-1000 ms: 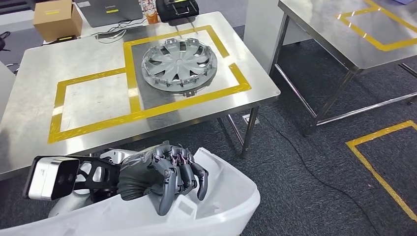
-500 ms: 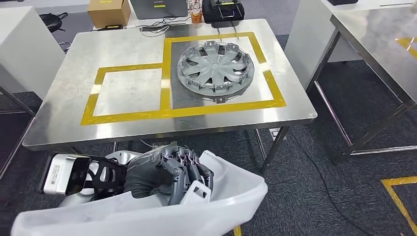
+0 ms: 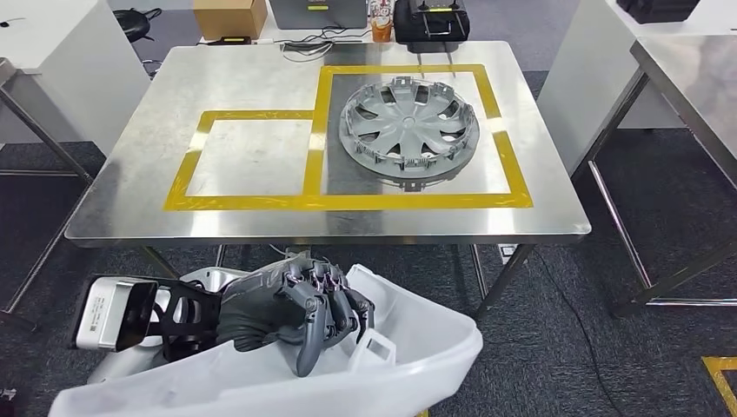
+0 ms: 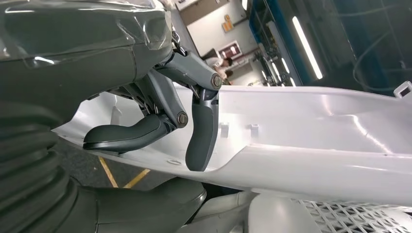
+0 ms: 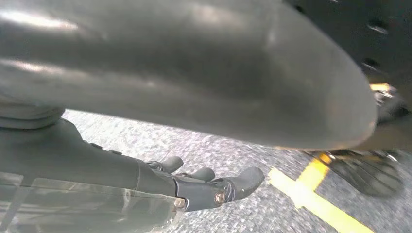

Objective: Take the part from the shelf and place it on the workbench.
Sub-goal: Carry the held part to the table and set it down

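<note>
White plastic part [image 3: 417, 347] is being grasped by left hand [image 3: 300, 304], near side of steel workbench [image 3: 130, 174] | right hand [image 5: 204, 187] fingers are being held loose, empty | grey hubcap [image 3: 408, 126] is lying on workbench's far right

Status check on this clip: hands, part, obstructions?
Left hand grips white part. Right hand hangs empty. Hubcap occupies workbench's right taped square.
</note>
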Robot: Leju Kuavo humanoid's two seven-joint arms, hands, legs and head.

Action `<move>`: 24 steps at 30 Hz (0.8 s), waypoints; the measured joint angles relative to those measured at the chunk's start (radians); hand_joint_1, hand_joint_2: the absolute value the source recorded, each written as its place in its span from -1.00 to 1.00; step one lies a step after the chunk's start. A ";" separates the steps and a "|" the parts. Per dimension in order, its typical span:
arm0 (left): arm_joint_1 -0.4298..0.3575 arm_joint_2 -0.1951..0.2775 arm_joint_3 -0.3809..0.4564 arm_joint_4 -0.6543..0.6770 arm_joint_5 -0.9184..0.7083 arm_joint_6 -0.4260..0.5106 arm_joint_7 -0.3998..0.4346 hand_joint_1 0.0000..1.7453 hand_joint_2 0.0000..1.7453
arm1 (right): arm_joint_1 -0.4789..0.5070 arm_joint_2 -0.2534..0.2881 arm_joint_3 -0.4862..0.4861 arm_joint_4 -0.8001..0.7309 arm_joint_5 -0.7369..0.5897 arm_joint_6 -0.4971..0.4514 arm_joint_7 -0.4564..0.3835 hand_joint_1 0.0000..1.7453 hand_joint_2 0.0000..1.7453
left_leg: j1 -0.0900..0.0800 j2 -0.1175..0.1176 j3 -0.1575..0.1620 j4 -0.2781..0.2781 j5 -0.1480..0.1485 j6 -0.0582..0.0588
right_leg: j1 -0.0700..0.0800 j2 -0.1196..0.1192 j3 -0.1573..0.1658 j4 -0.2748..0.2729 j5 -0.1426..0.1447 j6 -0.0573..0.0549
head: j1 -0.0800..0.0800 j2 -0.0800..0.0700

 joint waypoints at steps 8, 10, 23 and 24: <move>0.010 0.003 0.005 -0.010 -0.013 0.021 0.011 1.00 1.00 | 0.006 0.000 -0.021 -0.001 -0.009 -0.017 0.001 -1.00 -1.00 | -0.004 -0.037 0.046 -0.055 0.003 0.023 | 0.004 0.072 -0.124 0.217 -0.082 -0.003 | 0.007 0.000; 0.014 0.004 0.006 -0.010 -0.013 0.022 0.011 1.00 1.00 | 0.010 -0.002 -0.023 -0.001 -0.009 -0.016 -0.003 -1.00 -1.00 | -0.008 -0.052 0.049 -0.054 -0.002 0.026 | 0.005 0.076 -0.168 0.259 -0.074 0.005 | 0.007 0.000; 0.013 0.010 0.014 -0.012 -0.010 0.018 0.011 1.00 1.00 | 0.008 -0.009 -0.025 -0.001 -0.009 -0.032 -0.011 -1.00 -1.00 | 0.003 -0.039 -0.062 0.207 -0.142 -0.034 | 0.002 0.077 -0.047 -0.012 0.059 -0.029 | -0.003 0.000; 0.014 0.010 0.014 -0.012 -0.010 0.017 0.012 1.00 1.00 | 0.008 -0.009 -0.026 -0.001 -0.009 -0.033 -0.011 -1.00 -1.00 | 0.006 -0.036 -0.093 0.255 -0.151 -0.037 | 0.003 0.077 -0.046 -0.012 0.057 -0.030 | -0.004 0.000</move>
